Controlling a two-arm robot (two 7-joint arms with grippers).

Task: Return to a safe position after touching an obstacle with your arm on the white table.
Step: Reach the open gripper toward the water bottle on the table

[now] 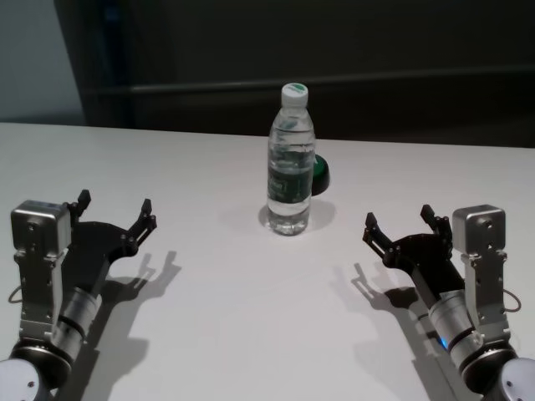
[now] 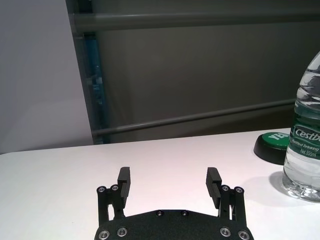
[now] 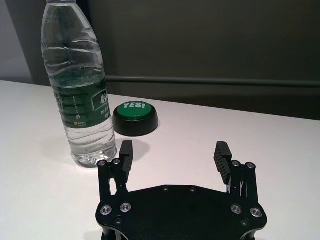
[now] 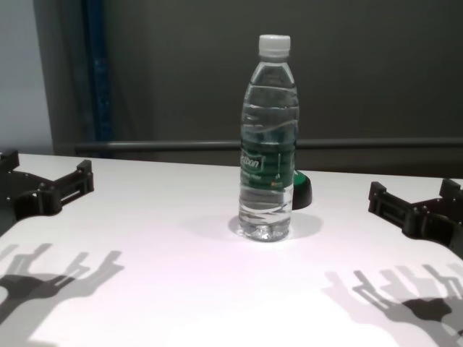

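clear ribbed bottle (image 1: 291,163), white cap (image 1: 293,92)

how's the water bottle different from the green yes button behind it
The water bottle is tall, clear and white-capped; the button is low, round, black-based with a green top. The bottle stands nearer the robot, the button just behind it. Both rest on the white table.

Clear glossy plastic bottle (image 1: 291,159), matte table (image 1: 209,317)
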